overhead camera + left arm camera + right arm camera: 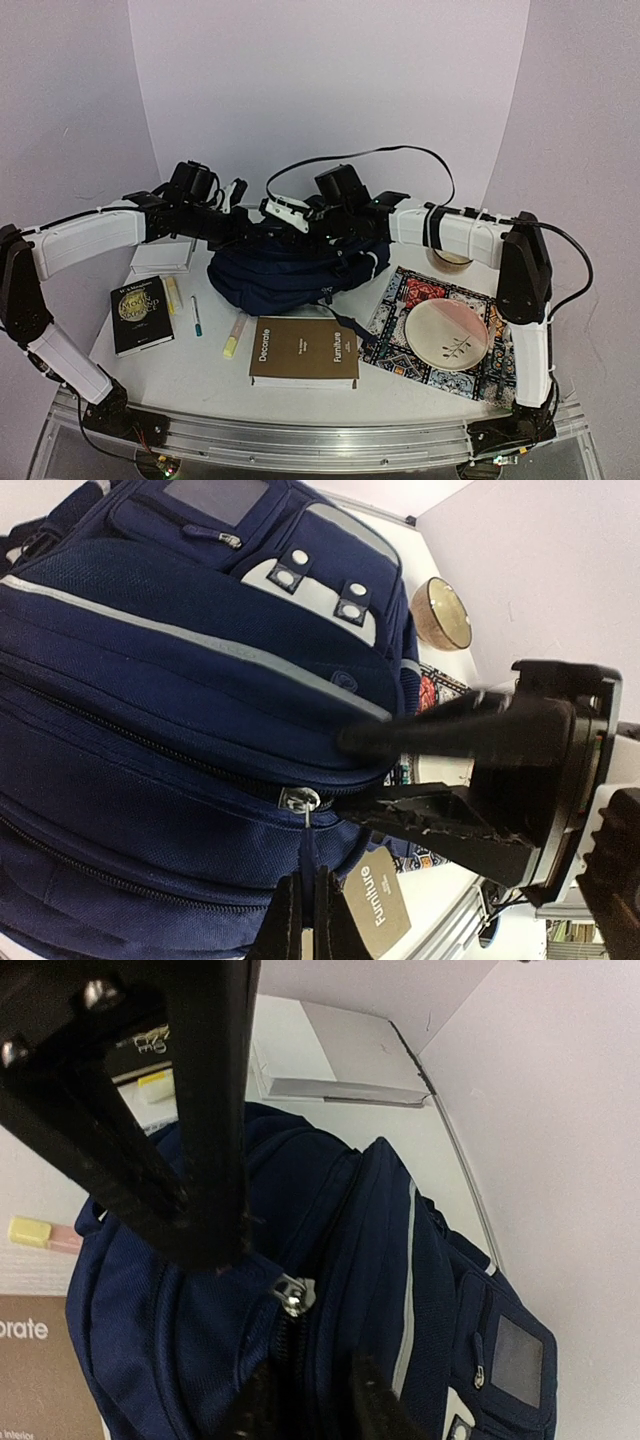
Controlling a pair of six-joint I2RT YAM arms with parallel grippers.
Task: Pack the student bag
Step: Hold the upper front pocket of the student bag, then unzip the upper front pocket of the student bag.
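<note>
The student bag (290, 272) is laid in the middle, with a large book (305, 352) just before it. To its left a small book (141, 315) and a pen (195, 316) are placed, a notebook (162, 258) behind them. To its right a mat (405, 300) is spread, a plate (447, 334) set on it and a bowl (452, 259) behind it.

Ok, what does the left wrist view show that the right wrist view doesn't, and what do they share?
Left wrist only: the wooden bowl and the patterned mat beyond the student bag. Right wrist only: the white notebook and the yellow highlighter. Both: the student bag, the brown book, the zip pull, and both tools, the left tool shut on that pull, the right tool straddling the zip line.
</note>
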